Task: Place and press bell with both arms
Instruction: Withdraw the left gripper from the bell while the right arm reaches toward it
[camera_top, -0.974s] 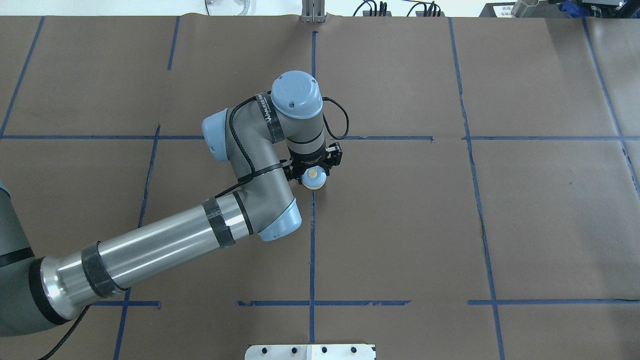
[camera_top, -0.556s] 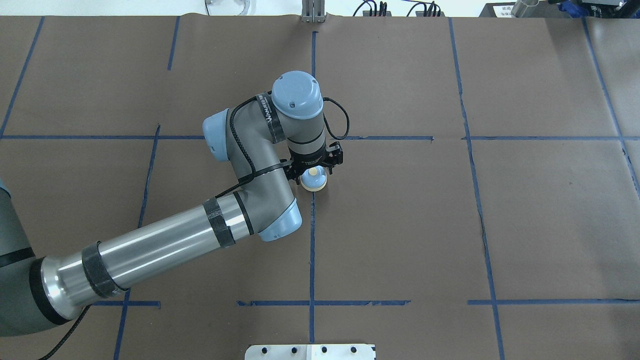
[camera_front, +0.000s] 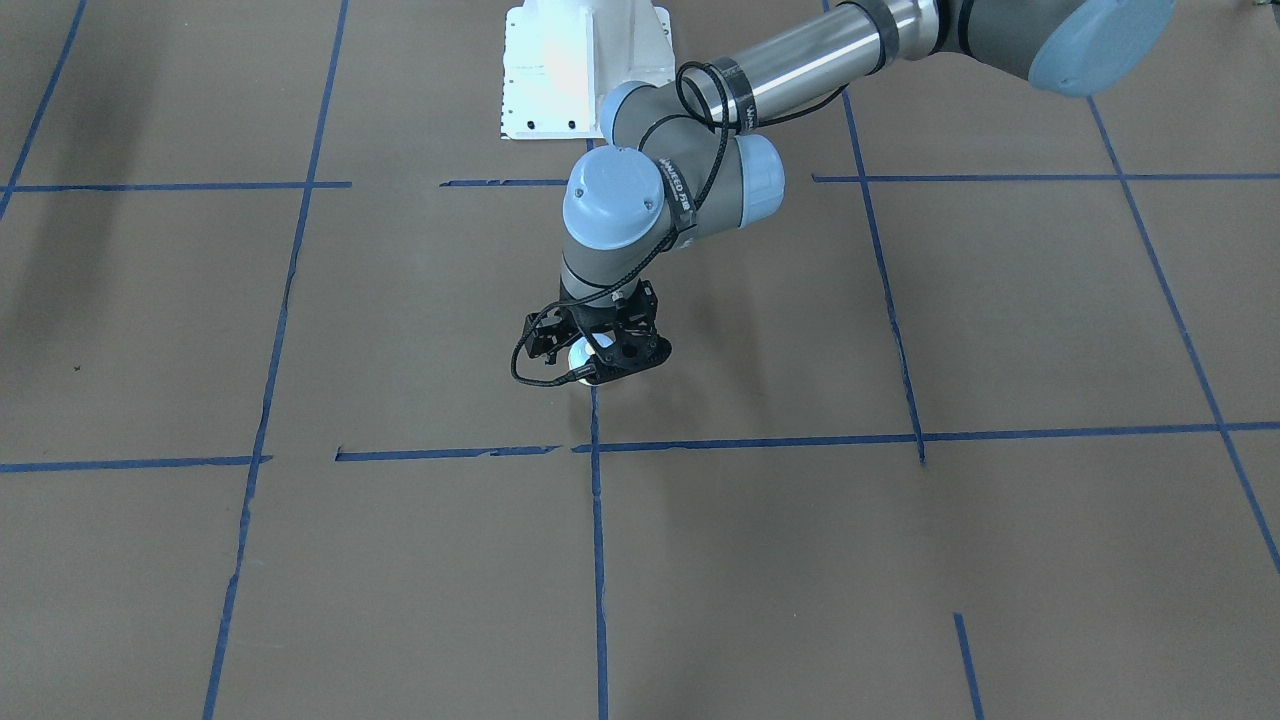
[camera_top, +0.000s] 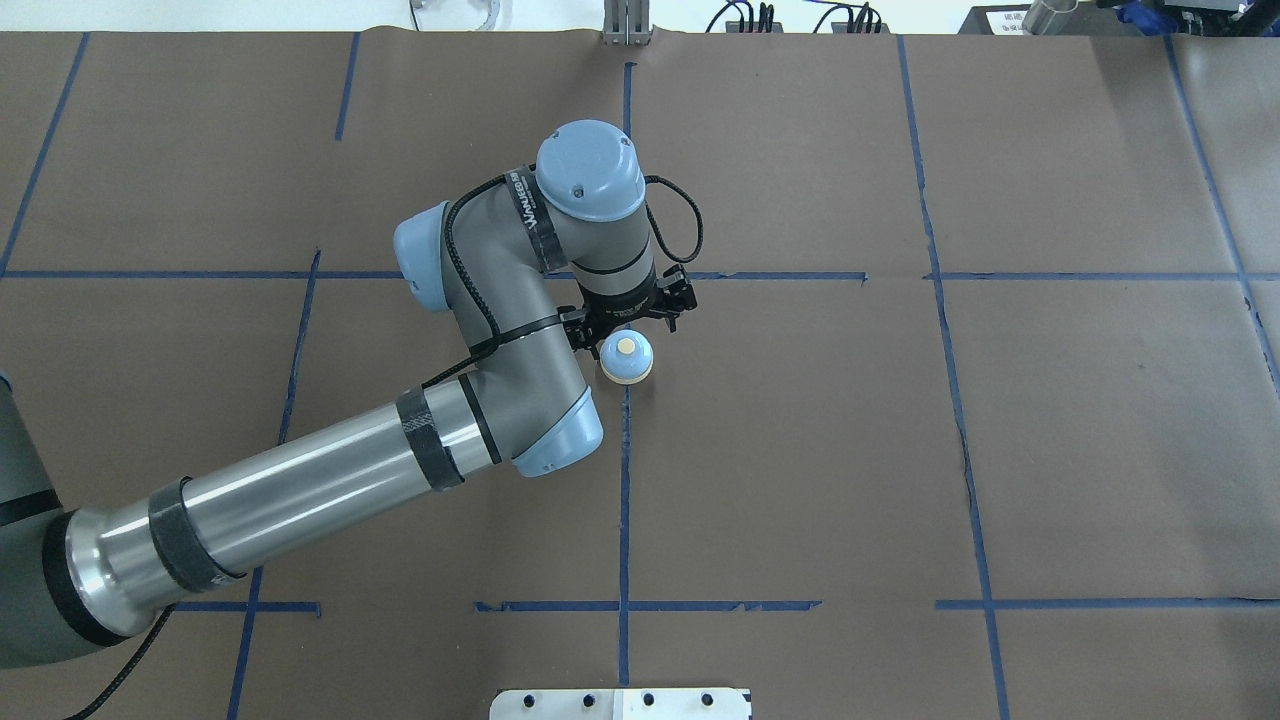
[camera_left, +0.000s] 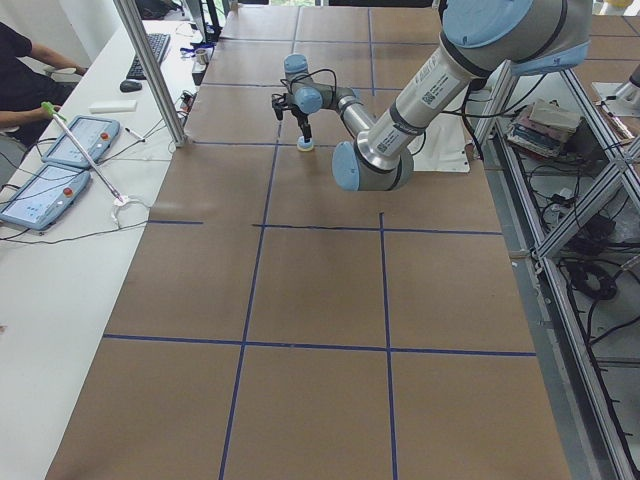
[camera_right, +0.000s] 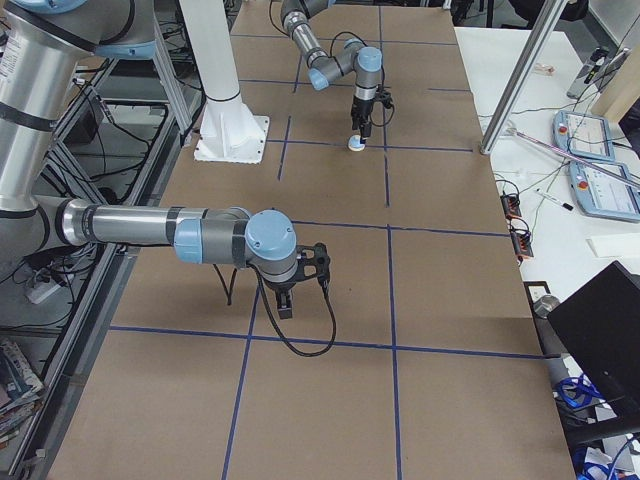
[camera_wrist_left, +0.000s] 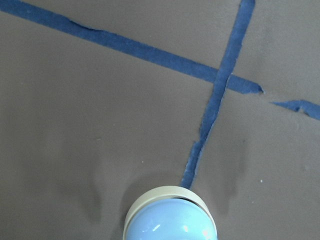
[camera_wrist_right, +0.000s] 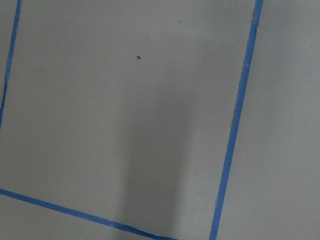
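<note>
The light-blue bell (camera_top: 627, 360) with its cream button stands upright on the brown table, on a blue tape line. It also shows in the left wrist view (camera_wrist_left: 171, 222) and, partly hidden by the gripper, in the front view (camera_front: 577, 353). My left gripper (camera_top: 632, 318) hangs just above and slightly beyond it, jaws open and off the bell. In the front view the left gripper (camera_front: 598, 358) hangs low over the bell. My right gripper (camera_right: 286, 303) shows only in the right side view, high over bare table far from the bell. It is open.
Blue tape lines (camera_top: 624, 500) divide the brown table cover into squares. The white bolted pedestal (camera_front: 580, 70) stands at the robot's edge. A metal post (camera_left: 150, 70), tablets (camera_left: 80, 140) and a seated operator (camera_left: 25, 75) are on the side across from the robot.
The left gripper, shut around the bell a second ago, has let it go, risen and drawn slightly away. The bell stays on the tape line.
</note>
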